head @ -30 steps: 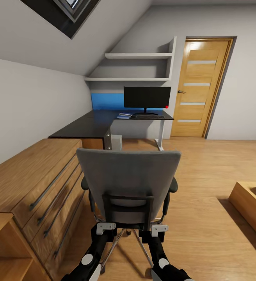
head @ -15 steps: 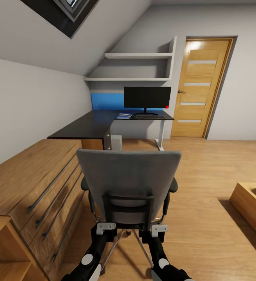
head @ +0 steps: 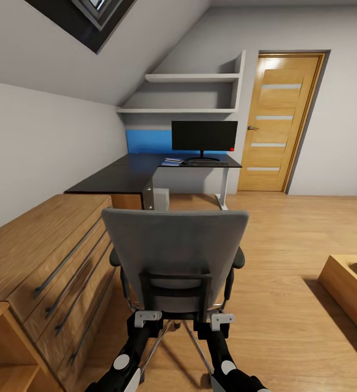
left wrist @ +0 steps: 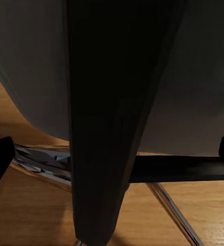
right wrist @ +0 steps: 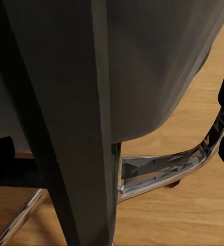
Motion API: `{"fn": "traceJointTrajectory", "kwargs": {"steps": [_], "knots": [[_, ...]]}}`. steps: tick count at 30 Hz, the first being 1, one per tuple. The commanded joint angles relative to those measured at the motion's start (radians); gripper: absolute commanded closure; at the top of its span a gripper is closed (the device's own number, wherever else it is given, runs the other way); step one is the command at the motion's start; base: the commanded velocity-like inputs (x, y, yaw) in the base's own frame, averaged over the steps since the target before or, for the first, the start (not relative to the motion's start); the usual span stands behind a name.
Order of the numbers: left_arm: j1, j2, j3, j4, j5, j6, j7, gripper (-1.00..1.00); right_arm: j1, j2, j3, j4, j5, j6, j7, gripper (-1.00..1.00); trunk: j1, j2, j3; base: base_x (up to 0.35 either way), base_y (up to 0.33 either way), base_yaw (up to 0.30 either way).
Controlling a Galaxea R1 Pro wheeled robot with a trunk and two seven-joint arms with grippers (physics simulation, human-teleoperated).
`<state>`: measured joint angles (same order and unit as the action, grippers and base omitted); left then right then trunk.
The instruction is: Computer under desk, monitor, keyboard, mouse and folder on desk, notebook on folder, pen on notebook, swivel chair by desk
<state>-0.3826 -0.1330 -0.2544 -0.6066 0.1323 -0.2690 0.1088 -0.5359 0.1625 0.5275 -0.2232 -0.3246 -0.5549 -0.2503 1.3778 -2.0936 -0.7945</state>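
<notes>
The grey chair (head: 176, 256) is seen from behind, in the middle of the wooden floor (head: 287, 245), well apart from the black counter (head: 129, 173). Both pincers are held low behind the chair, at its black back frame. The left pincer (head: 147, 317) and the right pincer (head: 222, 320) are partly hidden by the chair, so it cannot be told if they are clenched or released. In the wrist views a dark bar of the chair is seen close up, with the shiny chrome base below it.

On the far part of the counter the monitor (head: 204, 136) is stood upright. The keyboard (head: 207, 162) is laid just in front of it. Something thin and blue, too small to tell clearly, is laid beside the keyboard. A light grey computer (head: 160, 199) is stood under the counter. A wooden dresser (head: 37, 256) is seen along the left wall.
</notes>
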Motion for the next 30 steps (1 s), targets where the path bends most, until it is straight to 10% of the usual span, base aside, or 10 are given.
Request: {"fn": "traceJointTrajectory", "kwargs": {"steps": [1,30], "knots": [[-0.001,0.001,-0.008,0.001,0.010,-0.004,0.008,-1.00,-0.001,-0.001,0.007,0.001,-0.008,-0.003,-0.006,-1.00,0.000,0.000,-0.001,0.000,-0.008,0.000],[-0.001,0.001,-0.008,0.000,0.009,-0.004,0.008,-1.00,-0.001,0.000,0.007,0.001,-0.007,-0.003,-0.006,-1.00,0.000,0.000,-0.001,0.001,-0.001,0.000]]}}
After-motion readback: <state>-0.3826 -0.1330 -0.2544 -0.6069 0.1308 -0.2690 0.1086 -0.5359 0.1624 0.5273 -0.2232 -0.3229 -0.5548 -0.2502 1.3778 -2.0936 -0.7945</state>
